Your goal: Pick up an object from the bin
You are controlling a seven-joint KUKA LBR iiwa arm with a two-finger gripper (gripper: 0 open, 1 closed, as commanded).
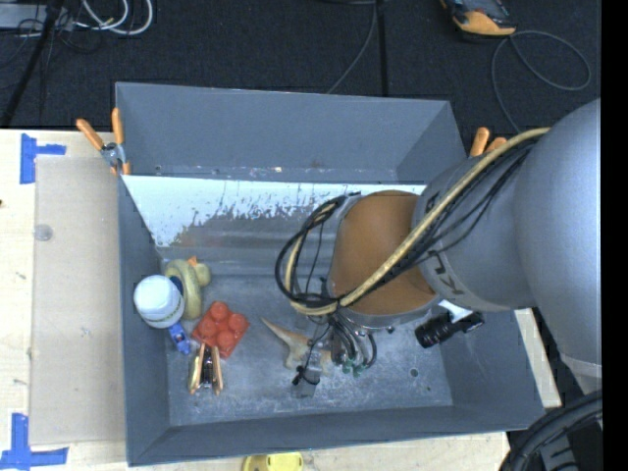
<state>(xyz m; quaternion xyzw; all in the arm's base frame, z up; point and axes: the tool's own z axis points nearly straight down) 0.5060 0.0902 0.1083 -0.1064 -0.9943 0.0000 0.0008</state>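
The arm [549, 234], cut off at the frame's right edge, and its orange cover [378, 238] hide the floor on the right of the bin [285, 145]. Cables [299, 263] mask most of the gripper [312, 369] at lower centre; a blue piece [180, 340] at lower left is too small to identify.

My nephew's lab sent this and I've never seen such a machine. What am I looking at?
One camera looks down into a grey metal bin. The big grey shape from the right is a robot arm; the brown cover and cables are part of it. Its claw is lowered near the bin floor, beside a small tan object. Left of that lie a red studded block, a yellow toy and a white round cap. Whether the claw holds anything cannot be told.
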